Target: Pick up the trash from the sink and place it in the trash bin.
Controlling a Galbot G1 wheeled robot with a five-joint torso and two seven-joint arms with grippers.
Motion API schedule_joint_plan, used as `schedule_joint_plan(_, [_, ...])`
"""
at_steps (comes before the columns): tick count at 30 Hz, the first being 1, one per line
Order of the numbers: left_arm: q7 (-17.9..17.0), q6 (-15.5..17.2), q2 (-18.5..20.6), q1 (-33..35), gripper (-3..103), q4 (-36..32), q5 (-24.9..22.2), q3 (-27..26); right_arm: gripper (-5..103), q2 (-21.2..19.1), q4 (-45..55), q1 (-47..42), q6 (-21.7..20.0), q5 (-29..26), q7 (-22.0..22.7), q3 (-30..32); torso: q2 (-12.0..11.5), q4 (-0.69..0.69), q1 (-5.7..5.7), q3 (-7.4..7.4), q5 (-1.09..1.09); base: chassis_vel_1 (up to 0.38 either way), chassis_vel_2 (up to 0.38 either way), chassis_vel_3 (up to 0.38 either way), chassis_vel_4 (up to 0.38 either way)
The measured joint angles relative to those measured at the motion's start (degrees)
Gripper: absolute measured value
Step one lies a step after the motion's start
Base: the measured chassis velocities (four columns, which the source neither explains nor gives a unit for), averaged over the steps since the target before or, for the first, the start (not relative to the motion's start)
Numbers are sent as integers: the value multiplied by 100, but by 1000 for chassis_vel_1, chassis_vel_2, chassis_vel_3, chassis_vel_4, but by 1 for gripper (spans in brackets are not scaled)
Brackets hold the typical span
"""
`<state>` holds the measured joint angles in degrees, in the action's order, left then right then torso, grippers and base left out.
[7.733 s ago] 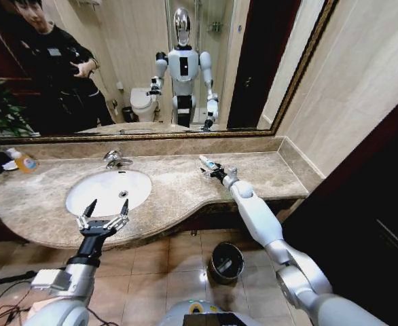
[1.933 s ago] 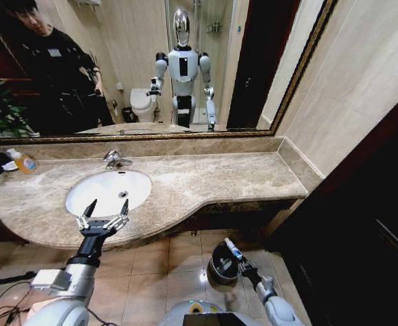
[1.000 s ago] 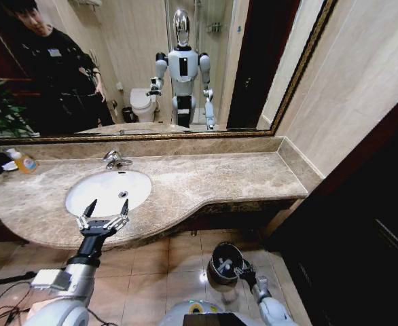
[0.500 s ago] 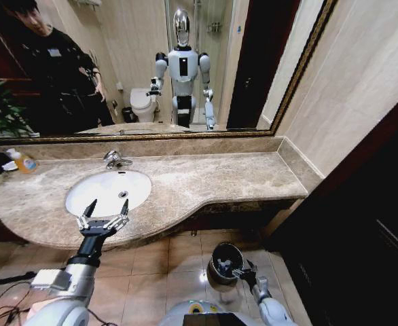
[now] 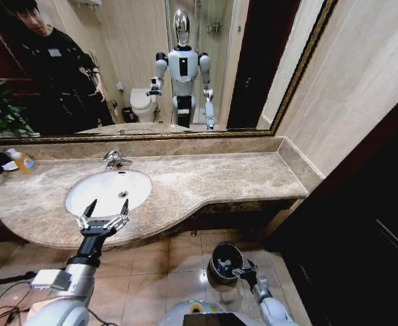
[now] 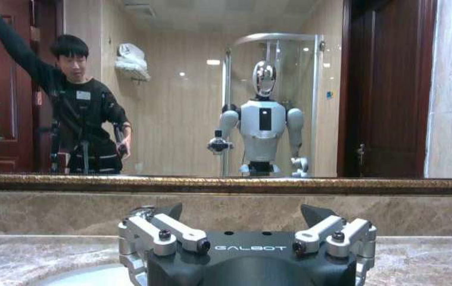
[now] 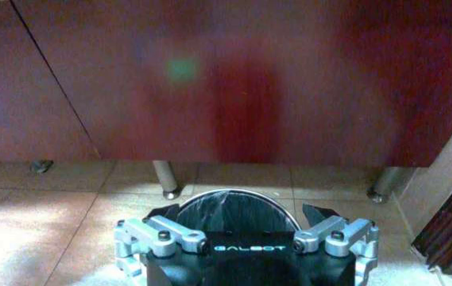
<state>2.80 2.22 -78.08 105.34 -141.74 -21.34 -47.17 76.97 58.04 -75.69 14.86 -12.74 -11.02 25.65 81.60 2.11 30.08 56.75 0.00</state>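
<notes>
Down on the tiled floor, the right pincer (image 5: pixel 244 273) hangs at the rim of the trash bin (image 5: pixel 221 257), its fingers (image 7: pixel 318 212) spread wide with nothing between them, and I can't make out any trash inside the black liner. The left pincer (image 5: pixel 106 207) hovers open and empty over the front edge of the marble table, just beside the sink (image 5: pixel 97 193), whose white bowl looks bare beneath the chrome tap (image 5: pixel 115 159).
</notes>
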Motion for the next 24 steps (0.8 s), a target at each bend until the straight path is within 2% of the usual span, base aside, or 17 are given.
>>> schedule_joint_plan(13, [0,0,0,0,100,0,0,0,100,3,256,-91,-23,-53,8,-3,0,0,0,0,1,0,0,0,0])
schedule_joint_plan(18, [0,0,0,0,100,0,0,0,100,-112,1044,-386,-157,-310,45,15,0,0,0,0,0,0,0,0,0])
schedule_joint_plan(24, [0,0,0,0,100,0,0,0,100,-263,1880,-684,-97,-446,198,159,0,0,0,0,0,0,0,0,0])
